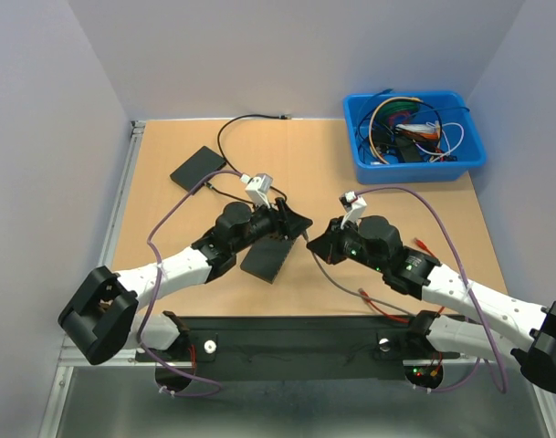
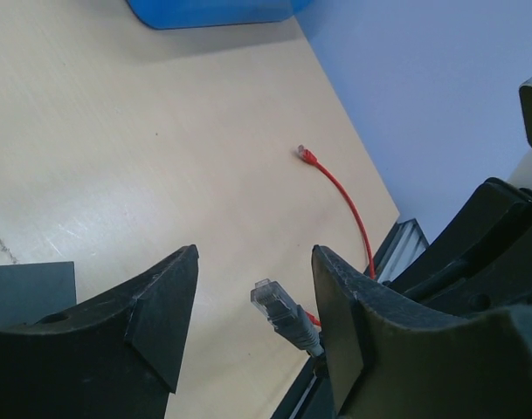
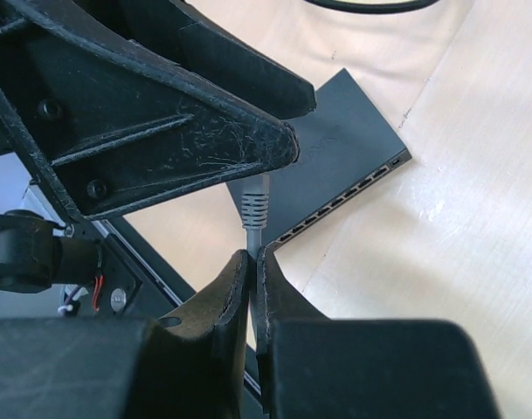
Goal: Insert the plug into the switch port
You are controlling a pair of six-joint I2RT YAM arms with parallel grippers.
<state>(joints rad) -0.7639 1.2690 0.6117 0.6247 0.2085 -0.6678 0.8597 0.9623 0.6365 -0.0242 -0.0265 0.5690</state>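
The plug (image 2: 279, 307), with a clear head on a grey cable (image 3: 251, 237), hangs in the air between the two arms, just above the switch (image 3: 340, 148) on the table (image 1: 168, 146). The right gripper (image 3: 252, 262) is pressed together on the cable just behind the plug, probably so that the head is free for the port. The left gripper (image 2: 255, 266) is spread wide around the plug, apparently not touching it, perhaps to take or steady it. The ports (image 3: 344, 199) lie along the switch's side, so the plug must yet be turned toward them.
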